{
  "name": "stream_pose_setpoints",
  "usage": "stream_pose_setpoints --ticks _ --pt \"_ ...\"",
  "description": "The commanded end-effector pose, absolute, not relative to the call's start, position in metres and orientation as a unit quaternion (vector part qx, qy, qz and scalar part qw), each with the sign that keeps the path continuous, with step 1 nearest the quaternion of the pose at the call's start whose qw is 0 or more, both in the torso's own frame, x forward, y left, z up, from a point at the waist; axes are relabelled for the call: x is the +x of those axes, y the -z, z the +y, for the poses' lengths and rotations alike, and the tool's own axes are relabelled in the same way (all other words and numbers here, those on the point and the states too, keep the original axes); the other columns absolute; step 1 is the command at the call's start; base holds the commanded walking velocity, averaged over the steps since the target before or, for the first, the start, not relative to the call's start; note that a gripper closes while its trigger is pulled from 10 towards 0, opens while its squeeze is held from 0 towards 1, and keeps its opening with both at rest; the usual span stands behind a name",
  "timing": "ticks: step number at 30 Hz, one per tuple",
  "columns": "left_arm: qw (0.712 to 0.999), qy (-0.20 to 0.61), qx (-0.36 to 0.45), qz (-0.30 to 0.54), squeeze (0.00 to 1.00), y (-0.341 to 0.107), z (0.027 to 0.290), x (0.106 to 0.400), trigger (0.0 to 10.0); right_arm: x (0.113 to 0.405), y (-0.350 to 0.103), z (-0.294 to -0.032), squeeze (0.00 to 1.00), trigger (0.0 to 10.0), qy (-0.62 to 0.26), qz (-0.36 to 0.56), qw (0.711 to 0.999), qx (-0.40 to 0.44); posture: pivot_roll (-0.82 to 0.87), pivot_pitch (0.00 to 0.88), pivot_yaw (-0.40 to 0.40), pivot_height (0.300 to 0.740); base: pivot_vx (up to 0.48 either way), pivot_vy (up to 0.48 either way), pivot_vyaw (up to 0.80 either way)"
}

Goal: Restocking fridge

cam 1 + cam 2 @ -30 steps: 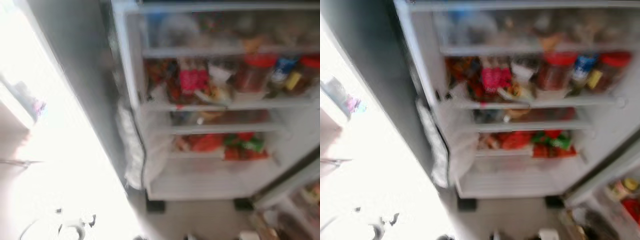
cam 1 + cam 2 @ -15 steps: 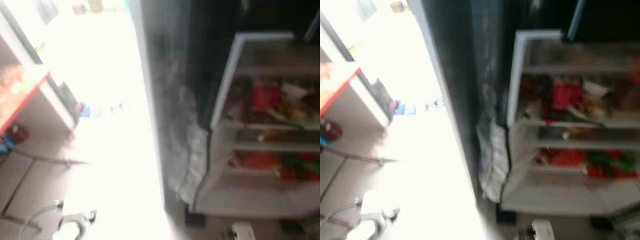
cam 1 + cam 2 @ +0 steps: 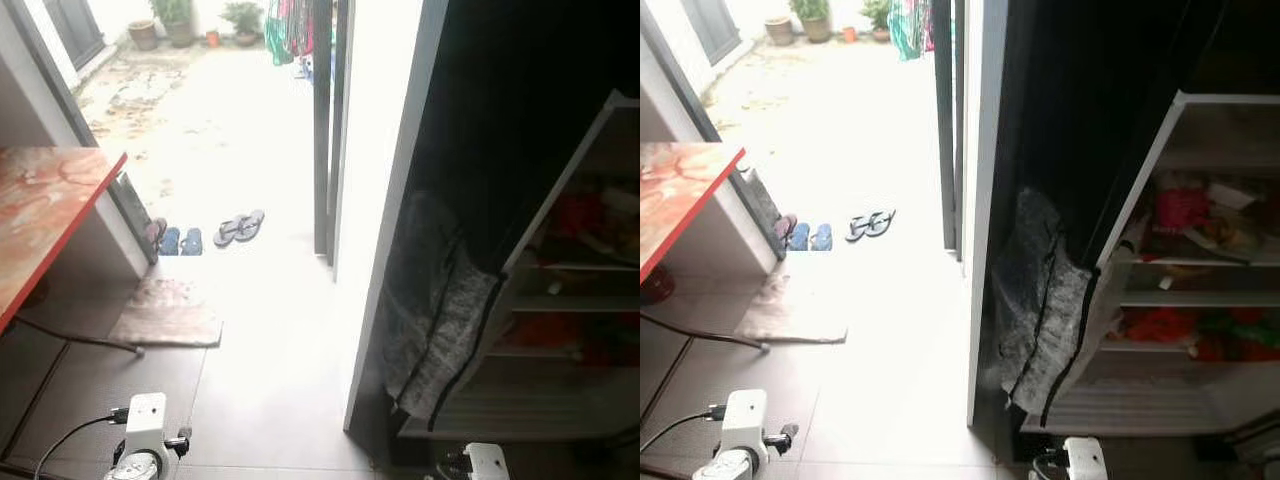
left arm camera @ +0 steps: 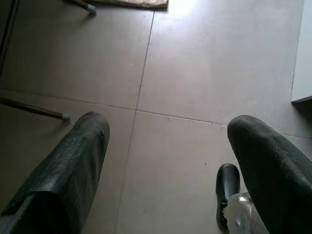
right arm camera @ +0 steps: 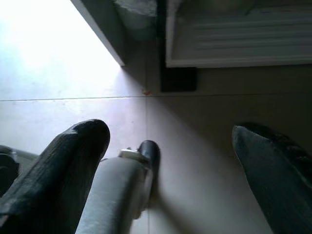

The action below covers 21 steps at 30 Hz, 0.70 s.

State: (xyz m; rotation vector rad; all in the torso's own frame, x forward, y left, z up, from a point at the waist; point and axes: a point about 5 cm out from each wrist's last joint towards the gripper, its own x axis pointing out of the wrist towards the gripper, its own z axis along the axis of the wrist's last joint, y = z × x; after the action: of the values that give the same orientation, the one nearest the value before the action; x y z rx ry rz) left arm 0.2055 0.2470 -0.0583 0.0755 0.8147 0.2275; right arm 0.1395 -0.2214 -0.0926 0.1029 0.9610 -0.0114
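Observation:
The open fridge [image 3: 1200,300] stands at the right edge of the eye views, its white shelves holding red and green packets [image 3: 1180,205]. A grey cloth [image 3: 1040,300] hangs down its dark side wall. Both arms hang low at my sides. In the left wrist view my left gripper [image 4: 165,131] is open over grey floor tiles, nothing between its fingers. My right gripper [image 5: 170,136] is also open and empty, above the floor just before the fridge's bottom edge [image 5: 234,61].
A red-topped table [image 3: 40,210] stands at the left. An open doorway with a dark frame [image 3: 322,120] leads to a bright yard. Slippers [image 3: 238,227], blue sandals [image 3: 180,240] and a mat [image 3: 165,312] lie on the floor.
The camera has swung left, so the fridge now sits at the picture's right edge and the doorway and table have come into view. The blur has gone.

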Motion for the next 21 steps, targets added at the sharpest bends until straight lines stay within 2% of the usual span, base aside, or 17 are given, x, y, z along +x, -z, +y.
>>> stream_pose_setpoints --ticks 1,7,12,19,21 --pt "0.896 -0.116 0.03 0.427 0.0 0.069 0.246 0.188 10.0 0.133 0.094 -0.227 0.0 10.0 0.014 0.473 0.88 0.041 0.05 0.0 -0.04 0.74 0.0 0.0 0.0" --pt "0.881 -0.114 0.039 0.457 0.0 0.078 0.254 0.165 10.0 0.12 0.097 -0.231 0.0 10.0 0.036 0.48 0.875 0.044 0.01 0.0 -0.021 0.74 0.0 0.0 0.0" --pt "0.866 -0.112 0.062 0.483 0.0 0.084 0.262 0.142 10.0 0.106 0.101 -0.231 0.0 10.0 0.072 0.485 0.868 0.075 0.02 0.0 -0.009 0.74 0.0 0.365 0.0" --pt "0.86 -0.094 0.082 0.494 0.0 0.087 0.259 0.136 10.0 0.101 0.103 -0.229 0.0 10.0 0.071 0.489 0.866 0.079 0.02 0.0 0.003 0.74 0.0 0.357 0.0" --pt "0.863 -0.084 0.095 0.49 0.0 0.087 0.256 0.14 10.0 0.099 0.103 -0.229 0.0 10.0 0.078 0.49 0.864 0.083 0.03 0.0 0.001 0.74 0.0 0.0 0.0"
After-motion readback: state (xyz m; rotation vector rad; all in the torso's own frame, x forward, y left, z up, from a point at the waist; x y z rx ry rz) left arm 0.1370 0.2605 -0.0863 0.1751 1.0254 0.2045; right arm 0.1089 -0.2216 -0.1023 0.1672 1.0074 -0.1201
